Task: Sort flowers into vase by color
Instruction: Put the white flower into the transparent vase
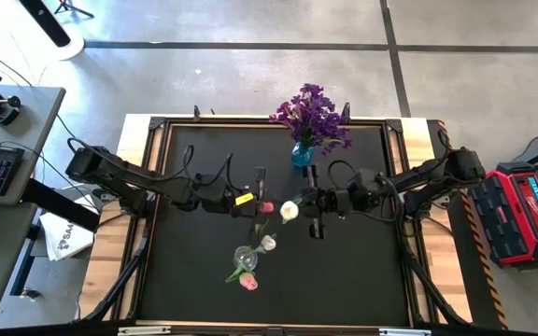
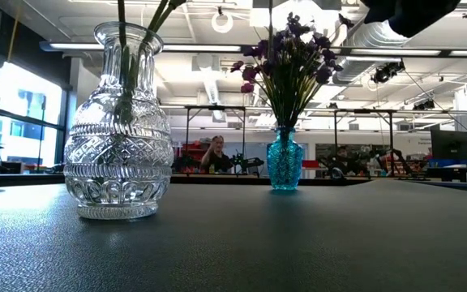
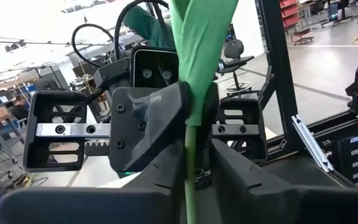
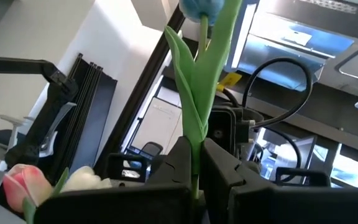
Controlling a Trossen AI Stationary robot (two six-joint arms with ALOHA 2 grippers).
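Observation:
Over the middle of the table, my left gripper (image 1: 260, 202) (image 3: 190, 177) is shut on a white tulip (image 1: 266, 207). Facing it, my right gripper (image 1: 312, 202) (image 4: 195, 177) is shut on the same white tulip (image 1: 290, 211). Nearer the near edge, a clear glass vase (image 1: 244, 254) (image 2: 117, 122) stands on its base and holds a white tulip (image 1: 268, 243) and a pink tulip (image 1: 248, 280), both leaning over its rim. Against the far edge, a blue vase (image 1: 301, 155) (image 2: 284, 159) holds the purple sprigs (image 1: 312, 116). My left gripper pinches the white tulip's green stem (image 3: 190, 155) between its two fingers, just below a leaf (image 3: 201, 37). The stem stands upright and is lifted clear of the table. My right gripper pinches the white tulip's green stem (image 4: 195, 158) between its two fingers, below the leaves (image 4: 197, 81). The flower stands upright with its bloom (image 4: 201, 7) above the fingers, lifted clear.
The black mat (image 1: 362, 271) has open room to the right of and nearer than the clear vase. A raised frame (image 1: 157, 131) borders the table. A red case (image 1: 529, 205) sits off the right side. A person (image 2: 215, 154) sits in the room far behind.

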